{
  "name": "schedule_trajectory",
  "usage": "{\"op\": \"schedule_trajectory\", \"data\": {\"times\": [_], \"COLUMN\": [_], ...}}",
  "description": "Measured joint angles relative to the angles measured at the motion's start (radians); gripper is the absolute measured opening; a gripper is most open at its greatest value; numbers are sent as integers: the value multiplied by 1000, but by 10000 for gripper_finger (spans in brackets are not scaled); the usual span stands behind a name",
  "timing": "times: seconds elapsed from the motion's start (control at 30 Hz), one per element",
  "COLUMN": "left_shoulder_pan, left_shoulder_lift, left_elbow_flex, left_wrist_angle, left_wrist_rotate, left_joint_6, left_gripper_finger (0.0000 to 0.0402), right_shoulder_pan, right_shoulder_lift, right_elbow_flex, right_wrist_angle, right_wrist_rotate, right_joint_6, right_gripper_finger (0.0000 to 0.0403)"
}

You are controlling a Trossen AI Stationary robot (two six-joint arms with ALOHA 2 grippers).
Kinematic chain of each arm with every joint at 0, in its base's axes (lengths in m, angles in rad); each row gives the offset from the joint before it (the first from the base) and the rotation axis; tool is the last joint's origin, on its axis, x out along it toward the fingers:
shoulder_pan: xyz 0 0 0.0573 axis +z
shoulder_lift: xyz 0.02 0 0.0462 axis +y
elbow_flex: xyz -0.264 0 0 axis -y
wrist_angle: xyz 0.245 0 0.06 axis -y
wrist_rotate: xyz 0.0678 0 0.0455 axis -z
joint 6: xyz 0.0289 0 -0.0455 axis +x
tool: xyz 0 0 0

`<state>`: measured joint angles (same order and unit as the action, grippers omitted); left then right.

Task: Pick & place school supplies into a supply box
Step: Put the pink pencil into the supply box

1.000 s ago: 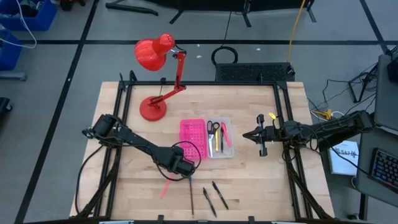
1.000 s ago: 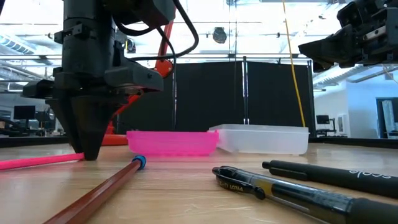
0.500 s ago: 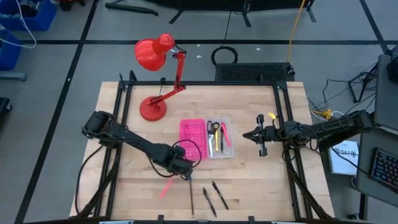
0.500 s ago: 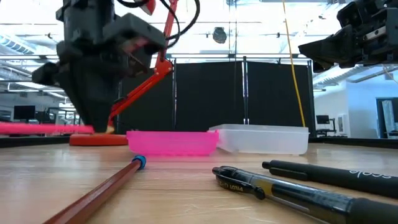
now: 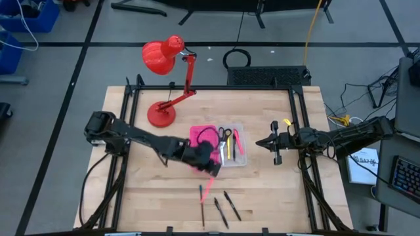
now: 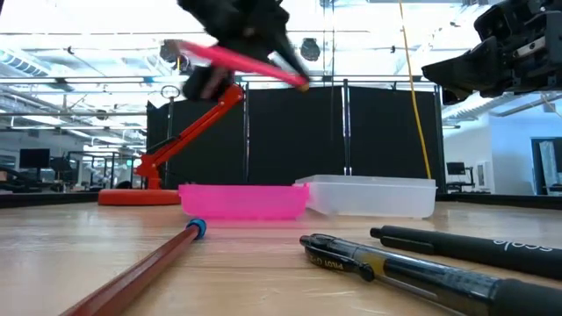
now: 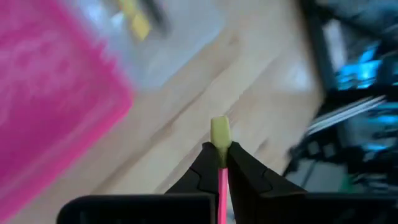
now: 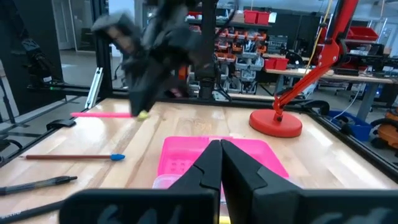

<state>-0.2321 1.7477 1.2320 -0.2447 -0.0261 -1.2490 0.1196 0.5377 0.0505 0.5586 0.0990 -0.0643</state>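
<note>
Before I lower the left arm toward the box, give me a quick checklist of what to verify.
1. Pink pencil clamped between the left gripper fingers: ok.
2. Pencil lifted off the table: ok, low view shows it in the air.
3. Left gripper over the supply box: not yet, just in front of its pink half.
4. Clear tray half has room: cannot tell; scissors and pens already lie there.
5. Right gripper out of the way: ok, shut, beside the box.
6. Dark pens left on the table: ok, untouched.

The wooden table (image 5: 262, 190) carries the red desk lamp (image 5: 163, 115), the supply box (image 5: 237, 160), a brown pencil (image 5: 201, 208) and two black pens (image 5: 226, 208).
</note>
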Motion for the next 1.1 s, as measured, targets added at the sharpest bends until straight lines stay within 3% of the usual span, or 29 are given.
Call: {"op": "schedule_trajectory", "data": {"times": [0.5, 0.77, 0.97, 1.1], "left_shoulder_pan": [377, 406, 406, 408], "left_shoulder_lift": [10, 56, 228, 348], "left_elbow_flex": [1, 12, 217, 403], "left_wrist_angle": [86, 185, 94, -66], "left_wrist_rotate": [25, 30, 98, 123], "left_joint_6": [114, 101, 152, 210], "left_gripper_finger": [15, 15, 16, 16], "right_shoulder_pan": [0, 0, 0, 0], "right_shoulder_lift": [0, 0, 0, -1], "right_elbow_flex": [0, 0, 0, 0], "right_wrist_angle": [-72, -133, -122, -121], "right_wrist_rotate": [0, 0, 0, -1], "right_joint_6": [-10, -60, -79, -79], "right_gripper_finger": [0, 0, 0, 0]}}
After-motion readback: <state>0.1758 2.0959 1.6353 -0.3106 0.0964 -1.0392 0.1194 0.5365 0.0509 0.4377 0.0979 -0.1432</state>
